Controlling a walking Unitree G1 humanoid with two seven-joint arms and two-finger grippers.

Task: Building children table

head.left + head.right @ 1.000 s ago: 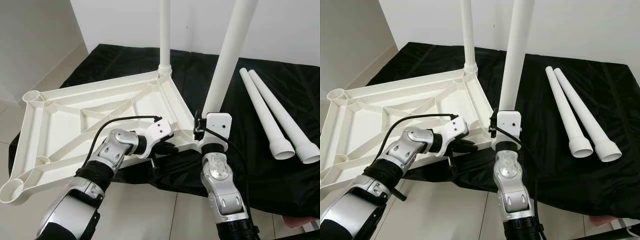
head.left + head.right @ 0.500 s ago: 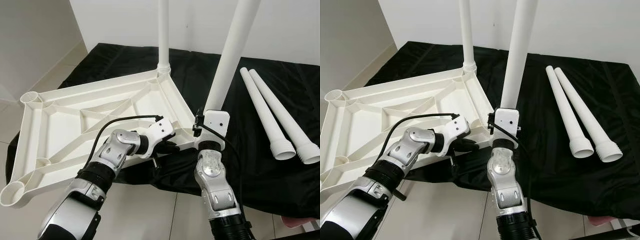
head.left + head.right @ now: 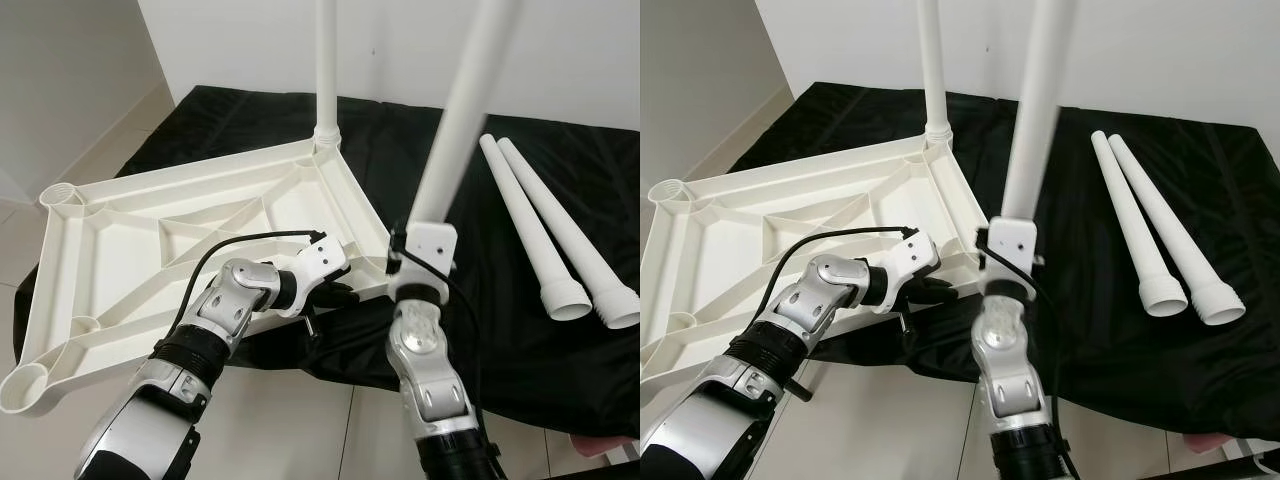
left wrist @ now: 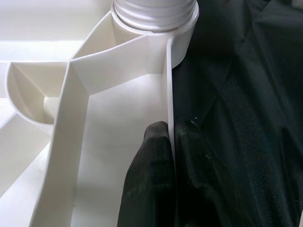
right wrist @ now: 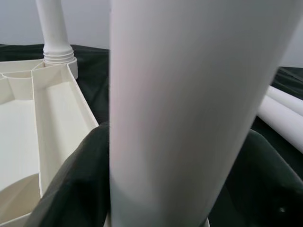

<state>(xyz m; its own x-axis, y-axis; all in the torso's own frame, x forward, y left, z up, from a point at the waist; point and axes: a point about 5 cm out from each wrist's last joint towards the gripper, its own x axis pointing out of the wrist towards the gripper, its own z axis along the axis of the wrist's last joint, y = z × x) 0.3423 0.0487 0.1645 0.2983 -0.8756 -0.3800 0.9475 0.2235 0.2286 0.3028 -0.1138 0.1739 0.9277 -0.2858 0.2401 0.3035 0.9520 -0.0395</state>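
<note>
Table top: the white ribbed children's table top (image 3: 180, 240) lies upside down, partly on the black cloth (image 3: 520, 330) and partly out over the pale floor (image 3: 290, 420).
Fitted leg: one white leg (image 3: 327, 70) stands upright in the far corner socket.
Held leg: a second white leg (image 3: 460, 110) rises, slightly tilted and blurred, from the near right corner of the table top.
Right pincer: the right pincer (image 5: 156, 189) is clamped around the base of the held leg, a black finger (image 5: 71, 179) on either side of it.
Left pincer: the left pincer (image 4: 165, 161) is closed narrow on the thin side wall of the table top, one finger inside the wall and one outside, near the corner socket.
Spare legs: two loose legs (image 3: 545, 235) lie side by side, touching, on the black cloth, well to the right of the table top, threaded ends toward the robot.
Surroundings: a white wall (image 3: 560, 50) stands behind the cloth.
</note>
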